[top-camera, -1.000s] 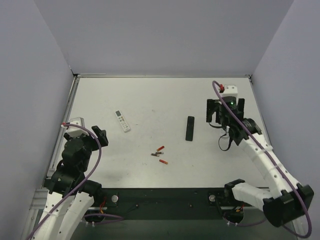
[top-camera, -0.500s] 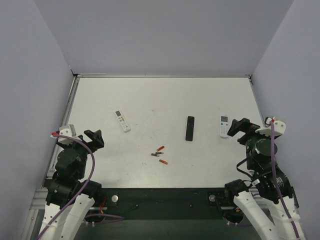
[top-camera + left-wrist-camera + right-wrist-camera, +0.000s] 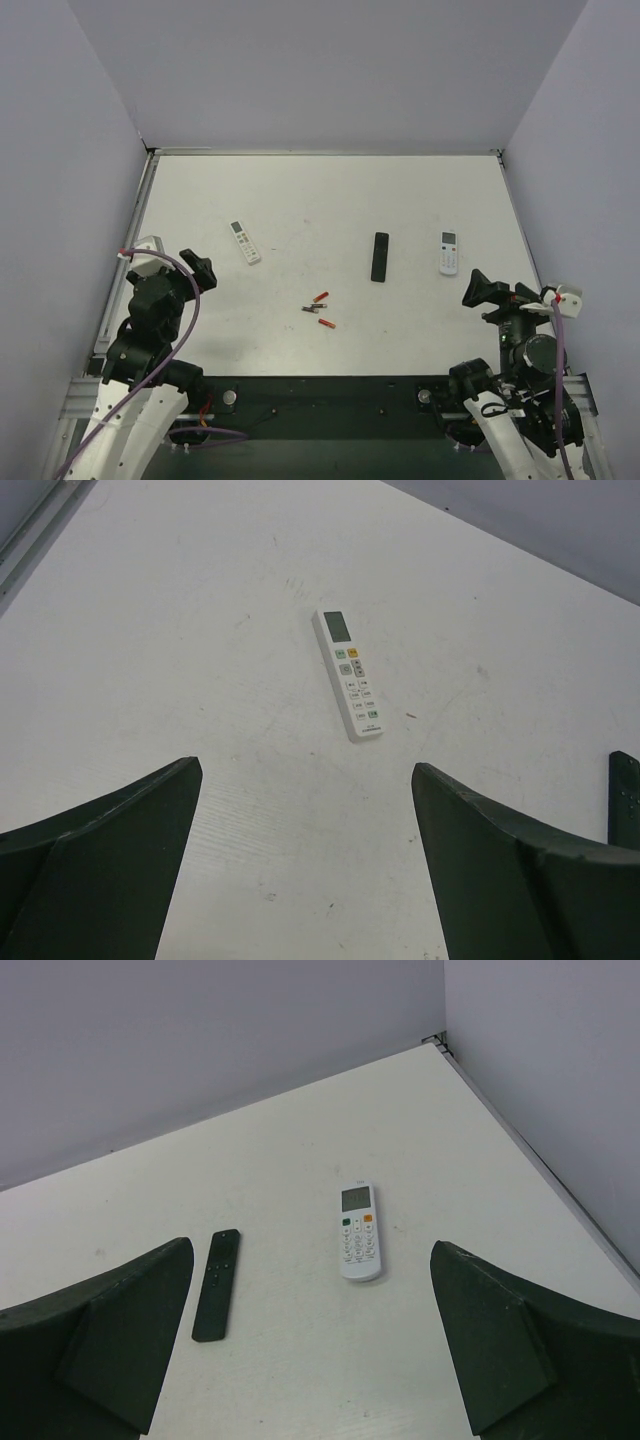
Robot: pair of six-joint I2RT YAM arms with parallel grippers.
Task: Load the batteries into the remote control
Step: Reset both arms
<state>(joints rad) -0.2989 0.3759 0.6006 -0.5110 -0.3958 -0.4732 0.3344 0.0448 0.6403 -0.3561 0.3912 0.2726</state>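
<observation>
The white remote control [image 3: 448, 252] lies face up at the right of the table, its screen end away from me; the right wrist view shows it too [image 3: 359, 1232]. No blue batteries show in any view. My right gripper [image 3: 478, 290] is open and empty, pulled back near the table's front right, with the remote ahead between its fingers [image 3: 310, 1245]. My left gripper [image 3: 200, 268] is open and empty at the front left [image 3: 305, 770].
Another white remote [image 3: 245, 242] lies at the left, ahead of my left gripper [image 3: 348, 673]. A slim black remote [image 3: 380, 256] lies at centre right [image 3: 217, 1283]. Two red cells [image 3: 320, 297] and two dark grey cells [image 3: 311, 309] lie near the front centre.
My right arm has drawn back from over the right remote to the front right corner, uncovering the remote on the table. My left arm has only shifted slightly.
</observation>
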